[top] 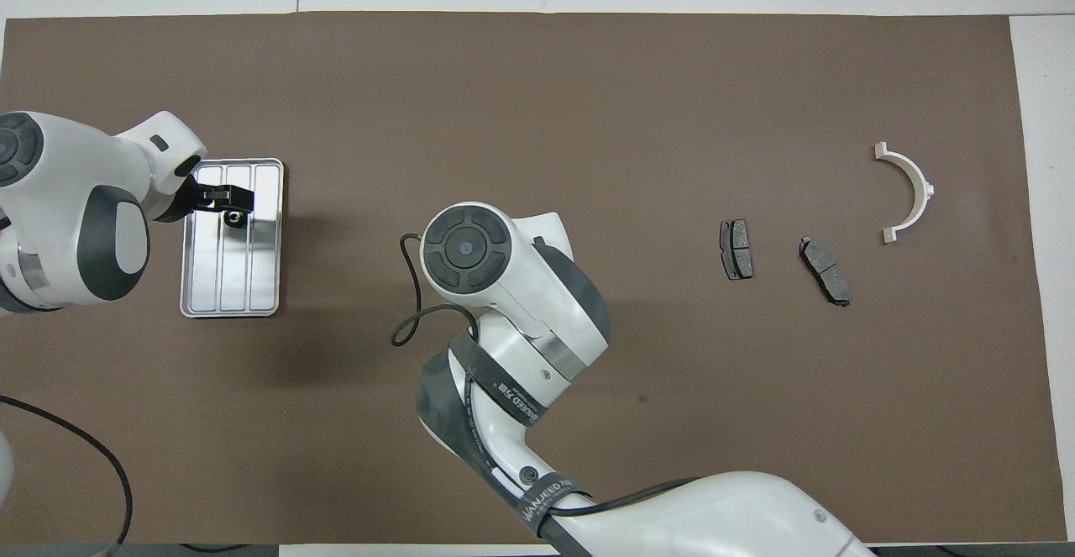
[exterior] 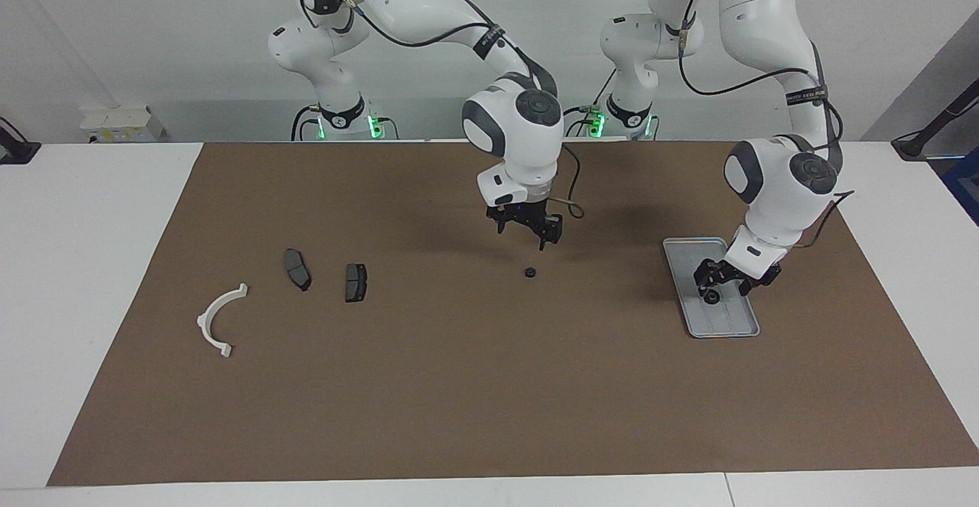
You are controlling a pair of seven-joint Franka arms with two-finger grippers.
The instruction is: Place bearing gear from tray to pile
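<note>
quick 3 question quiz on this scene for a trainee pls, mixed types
1. True or false: the left hand is over the tray, which holds a gear.
2. Pick one: which hand is nearest the loose gear on the mat? A) left hand B) right hand
3. Fill in: ___ dark pads lie on the mat near the white bracket.

Key: 1 true; 2 B; 3 two
</note>
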